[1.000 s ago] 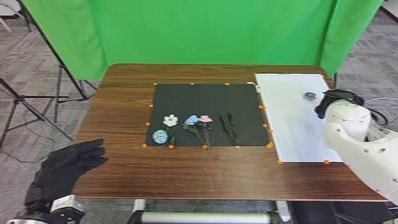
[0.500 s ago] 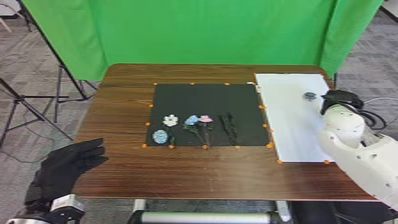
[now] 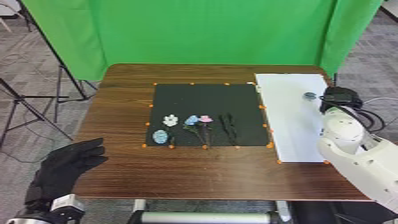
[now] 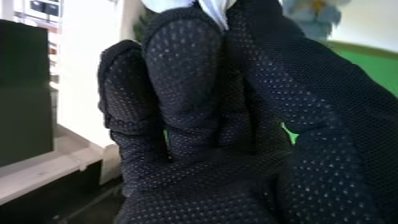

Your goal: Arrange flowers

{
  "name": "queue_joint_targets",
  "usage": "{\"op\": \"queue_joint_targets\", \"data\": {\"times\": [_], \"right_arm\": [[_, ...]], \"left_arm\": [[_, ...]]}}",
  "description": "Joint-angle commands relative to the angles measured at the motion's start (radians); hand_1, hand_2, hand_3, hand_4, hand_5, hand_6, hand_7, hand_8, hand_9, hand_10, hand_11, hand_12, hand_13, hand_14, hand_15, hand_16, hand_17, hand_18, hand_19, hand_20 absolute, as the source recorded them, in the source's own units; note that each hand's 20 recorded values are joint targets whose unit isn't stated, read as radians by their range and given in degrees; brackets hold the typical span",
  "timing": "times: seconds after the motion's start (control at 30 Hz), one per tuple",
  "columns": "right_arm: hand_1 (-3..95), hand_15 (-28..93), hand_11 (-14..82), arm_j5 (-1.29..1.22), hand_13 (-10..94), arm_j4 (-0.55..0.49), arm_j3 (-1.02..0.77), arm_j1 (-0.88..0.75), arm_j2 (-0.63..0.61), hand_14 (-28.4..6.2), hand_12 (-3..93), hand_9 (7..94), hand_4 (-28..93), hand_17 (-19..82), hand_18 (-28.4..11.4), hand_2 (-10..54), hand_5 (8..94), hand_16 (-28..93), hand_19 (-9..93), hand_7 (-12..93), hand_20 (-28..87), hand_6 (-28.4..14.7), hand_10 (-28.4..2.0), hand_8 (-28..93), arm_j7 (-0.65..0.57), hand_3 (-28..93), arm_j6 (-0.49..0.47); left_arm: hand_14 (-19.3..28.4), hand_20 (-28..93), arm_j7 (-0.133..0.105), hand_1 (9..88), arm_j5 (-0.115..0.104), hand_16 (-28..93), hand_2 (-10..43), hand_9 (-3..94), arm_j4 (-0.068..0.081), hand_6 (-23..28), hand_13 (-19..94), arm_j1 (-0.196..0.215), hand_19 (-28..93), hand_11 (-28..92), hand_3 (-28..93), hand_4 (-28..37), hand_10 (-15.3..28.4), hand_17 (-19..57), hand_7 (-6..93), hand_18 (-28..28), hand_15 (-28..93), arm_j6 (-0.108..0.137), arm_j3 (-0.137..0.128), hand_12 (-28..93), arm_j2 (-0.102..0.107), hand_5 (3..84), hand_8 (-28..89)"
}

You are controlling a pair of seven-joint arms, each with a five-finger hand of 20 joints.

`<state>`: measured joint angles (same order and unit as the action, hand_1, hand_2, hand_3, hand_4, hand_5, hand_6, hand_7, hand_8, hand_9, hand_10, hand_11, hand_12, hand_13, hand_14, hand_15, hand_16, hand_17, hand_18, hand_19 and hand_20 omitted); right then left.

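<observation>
The right hand (image 3: pixel 340 97) is over the right edge of the white sheet (image 3: pixel 293 125), beside a small grey-blue flower head (image 3: pixel 310 95). In the right wrist view, the right hand (image 4: pixel 191 95) pinches a white flower (image 4: pixel 182 4) between thumb and fingers; a blue flower (image 4: pixel 313 17) with a yellow centre shows beyond. Off the table's left side, the left hand (image 3: pixel 69 162) rests open and empty. On the black mat (image 3: pixel 204 97) lie a white flower (image 3: pixel 171 120), a light-blue oval piece (image 3: pixel 160 136), a blue flower (image 3: pixel 192 120), a pink flower (image 3: pixel 205 119) and dark stems (image 3: pixel 228 129).
Small orange markers (image 3: pixel 269 145) edge the mat and sheet on the brown table (image 3: pixel 191 172). A green backdrop (image 3: pixel 213 32) hangs behind it. Black stand legs (image 3: pixel 67 82) are on the floor at the left, and dark cables loop around the right wrist.
The right hand has shifted slightly right and towards the robot, with its arm turning a little. Things on the mat and the left hand keep their places.
</observation>
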<state>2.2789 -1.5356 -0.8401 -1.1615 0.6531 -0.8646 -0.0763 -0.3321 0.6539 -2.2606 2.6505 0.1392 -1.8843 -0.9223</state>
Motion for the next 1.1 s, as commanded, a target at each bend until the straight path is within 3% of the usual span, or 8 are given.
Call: {"op": "queue_joint_targets", "data": {"times": [0.03, 0.37, 0.53, 0.67, 0.77, 0.9, 1.1], "right_arm": [[59.4, 52, 17.0, 0.03, 84, -0.054, 0.018, 0.06, -0.013, 0.8, 40.2, 89.4, -28, 56, -14.5, -9.5, 74.2, 32, 93, 44, 5, -0.3, -7.3, 7, 0.026, 77, 0.054], [59.1, 54, 17.1, 0.03, 85, -0.169, 0.12, 0.166, 0.039, 0.5, 40.3, 89.8, -28, 57, -14.8, -9.5, 75.4, 31, 93, 42, 10, -0.8, -7.4, 9, 0.118, 78, 0.113], [58.9, 54, 17.1, 0.021, 85, -0.185, 0.234, 0.282, 0.139, 0.6, 40.3, 89.9, -28, 57, -14.8, -9.5, 75.4, 31, 93, 42, 10, -0.7, -7.5, 9, 0.17, 78, 0.13], [58.7, 54, 17.2, 0.035, 85, -0.172, 0.279, 0.311, 0.228, 0.5, 40.4, 89.9, -28, 57, -14.8, -9.5, 75.4, 31, 93, 42, 11, -0.7, -7.5, 9, 0.213, 78, 0.144], [58.7, 54, 17.2, 0.055, 85, -0.14, 0.314, 0.316, 0.264, 0.5, 40.4, 90.0, -28, 57, -14.8, -9.5, 75.4, 31, 93, 42, 11, -0.7, -7.4, 9, 0.215, 78, 0.16], [58.5, 55, 17.3, 0.041, 85, -0.108, 0.302, 0.275, 0.327, 0.5, 40.4, 89.9, -28, 57, -14.8, -9.5, 75.3, 31, 93, 42, 11, -0.6, -7.2, 9, 0.193, 78, 0.153], [58.2, 55, 17.3, 0.081, 85, -0.049, 0.302, 0.215, 0.392, 0.4, 40.4, 89.9, -28, 57, -14.7, -9.5, 74.9, 31, 93, 43, 12, -0.3, -7.2, 9, 0.222, 79, 0.148]], "left_arm": [[28.4, 49, -0.002, 26.8, -0.005, -13, 5.5, 48.5, -0.006, 15.9, 39, 0.023, 60, 35, 80, -16.4, 24.1, 0.4, 16.3, 28.4, 68, 0.004, -0.008, 12, 0.0, 54.3, -8], [28.4, 49, -0.004, 26.8, -0.006, -13, 5.5, 48.5, -0.012, 15.9, 39, 0.04, 60, 35, 80, -16.4, 24.2, 0.4, 16.2, 28.3, 68, 0.007, -0.027, 12, -0.001, 54.3, -8], [28.4, 49, -0.006, 26.8, -0.007, -13, 5.5, 48.5, -0.014, 15.9, 39, 0.034, 60, 35, 80, -16.5, 24.2, 0.4, 16.2, 28.4, 68, 0.009, -0.035, 12, 0.007, 54.3, -8], [28.4, 49, 0.006, 26.8, -0.004, -13, 5.5, 48.5, -0.01, 15.9, 39, 0.006, 60, 35, 80, -16.6, 24.1, 0.4, 16.2, 28.3, 68, 0.005, -0.029, 12, 0.019, 54.3, -8], [28.4, 49, 0.031, 26.8, 0.005, -13, 5.5, 48.5, 0.002, 15.9, 39, -0.055, 60, 35, 80, -16.5, 24.1, 0.4, 16.2, 28.4, 69, -0.011, -0.002, 12, 0.033, 54.3, -8], [28.4, 49, 0.048, 26.8, 0.013, -13, 5.5, 48.5, 0.001, 15.9, 39, -0.071, 60, 35, 80, -16.4, 24.1, 0.3, 16.2, 28.3, 69, -0.021, -0.002, 12, 0.028, 54.3, -8], [28.4, 49, 0.049, 26.8, 0.008, -13, 5.5, 48.5, 0.005, 15.9, 39, -0.069, 61, 35, 80, -16.4, 24.1, 0.3, 16.3, 28.3, 68, -0.025, -0.009, 12, 0.018, 54.3, -8]]}}
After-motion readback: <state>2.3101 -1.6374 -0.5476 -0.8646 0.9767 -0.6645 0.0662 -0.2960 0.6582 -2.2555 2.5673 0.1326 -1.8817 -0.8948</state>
